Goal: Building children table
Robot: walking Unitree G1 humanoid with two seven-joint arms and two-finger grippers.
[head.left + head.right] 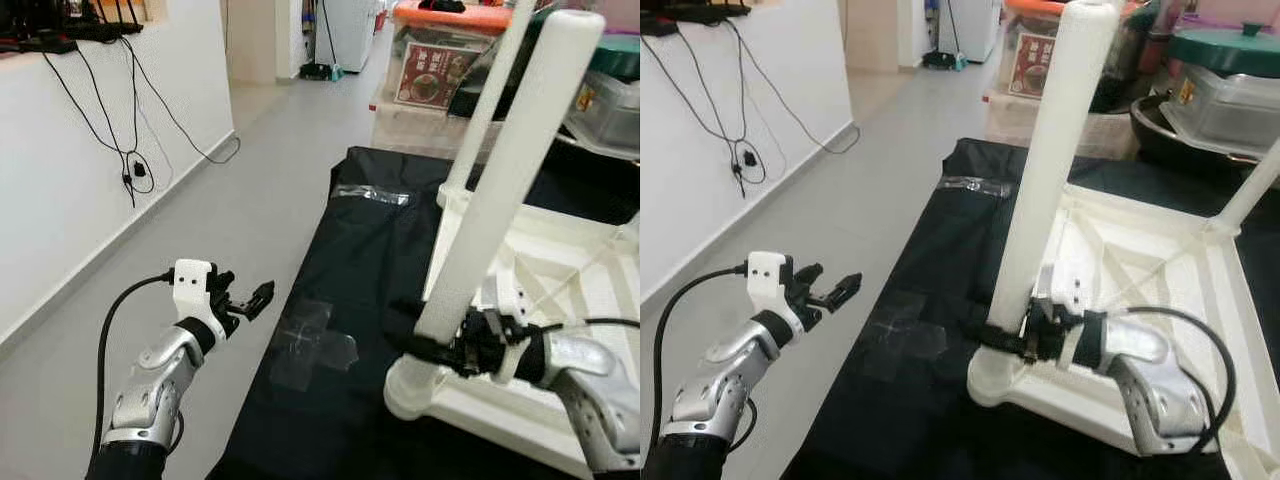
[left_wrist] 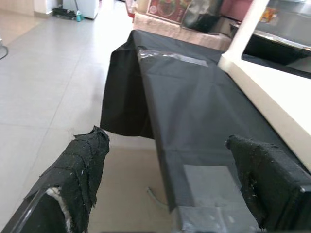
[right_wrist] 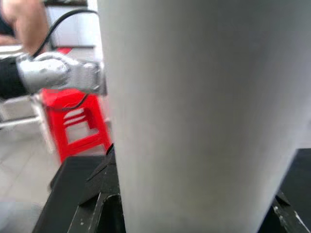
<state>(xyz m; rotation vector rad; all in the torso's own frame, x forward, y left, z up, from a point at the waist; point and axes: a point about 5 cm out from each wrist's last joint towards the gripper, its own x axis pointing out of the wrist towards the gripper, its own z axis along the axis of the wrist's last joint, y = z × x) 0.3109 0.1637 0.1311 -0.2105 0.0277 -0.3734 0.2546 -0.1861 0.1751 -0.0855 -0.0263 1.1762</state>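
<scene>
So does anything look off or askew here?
Nothing damaged. The white table top lies upside down on the black cloth, as assembly needs. The right gripper grips a leaning table leg.

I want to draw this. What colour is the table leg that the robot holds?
White. The table leg shows best in the right eye view.

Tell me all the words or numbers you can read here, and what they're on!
Red label with a food picture on the clear storage box: it carries print, too small and blurred to read.
Yellow sticker on the container with the green lid: too small to read.
White table leg, held by the right gripper: no writing.
Black cloth: no writing.
</scene>
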